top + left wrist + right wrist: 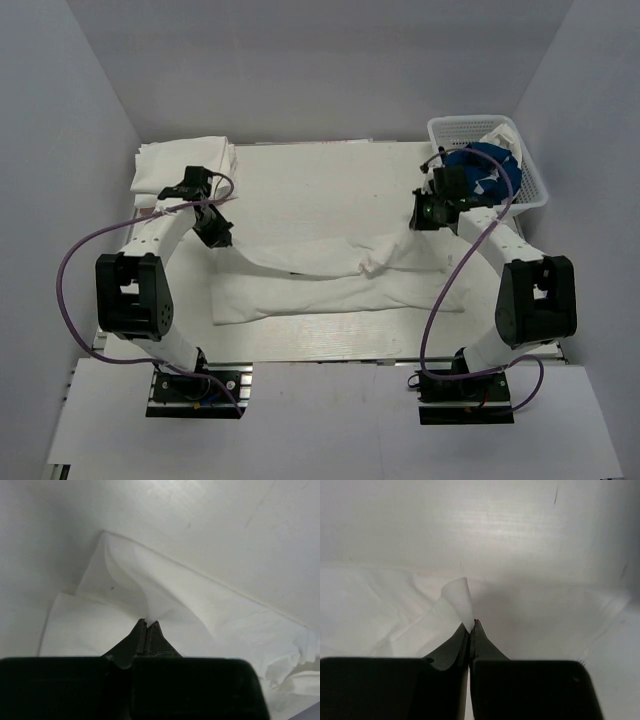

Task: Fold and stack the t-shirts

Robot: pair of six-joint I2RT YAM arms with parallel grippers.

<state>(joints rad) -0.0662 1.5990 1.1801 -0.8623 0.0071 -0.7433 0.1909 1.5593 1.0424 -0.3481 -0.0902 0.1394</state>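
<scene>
free: table (pixel 330 190) beyond spread t-shirt (pixel 330 290)
blocked: basket (pixel 532 180) far right of it; folded t-shirts (pixel 170 165) far left, maybe stacked

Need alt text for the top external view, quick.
The left gripper and right gripper each pinch an edge of a white t-shirt spread mid-table. Folded white shirts lie far left; a basket holding a blue shirt stands far right.

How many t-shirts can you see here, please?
3 for certain: a white shirt spread mid-table, a folded white pile at the far left corner, and a blue shirt in the basket. The pile and basket may hide more.
</scene>
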